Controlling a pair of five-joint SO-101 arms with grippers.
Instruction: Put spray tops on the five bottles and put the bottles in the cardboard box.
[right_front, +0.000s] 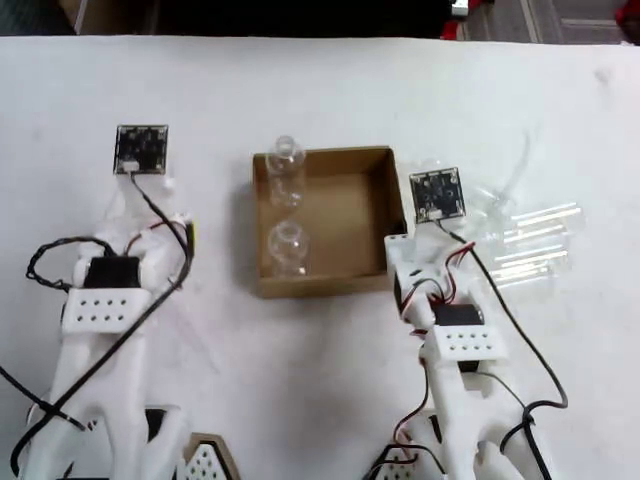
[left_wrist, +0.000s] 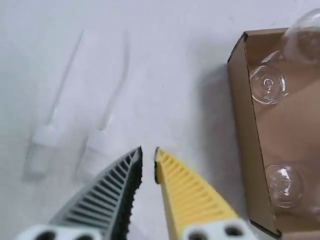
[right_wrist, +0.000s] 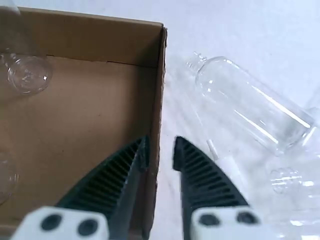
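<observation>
The cardboard box (right_front: 375, 215) sits mid-table with two clear bottles (right_front: 286, 170) (right_front: 285, 248) standing in it, also seen in the left wrist view (left_wrist: 268, 84) (left_wrist: 284, 181). Neither carries a spray top. More clear bottles (right_front: 520, 240) lie on the table right of the box; one (right_wrist: 250, 107) lies just past the box wall (right_wrist: 159, 100). Two white spray tops (left_wrist: 41, 145) (left_wrist: 95, 150) with long thin tubes lie ahead of my left gripper (left_wrist: 148, 151), which is slightly open and empty. My right gripper (right_wrist: 161, 142) hovers over the box's right wall, slightly open, holding nothing.
A white piece with a thin tube (right_wrist: 227, 162) lies among the bottles beside the right gripper. Both arms' cables (right_front: 50, 260) (right_front: 520, 330) trail over the white table (right_front: 330, 380). The table's far edge (right_front: 300, 38) runs behind the box.
</observation>
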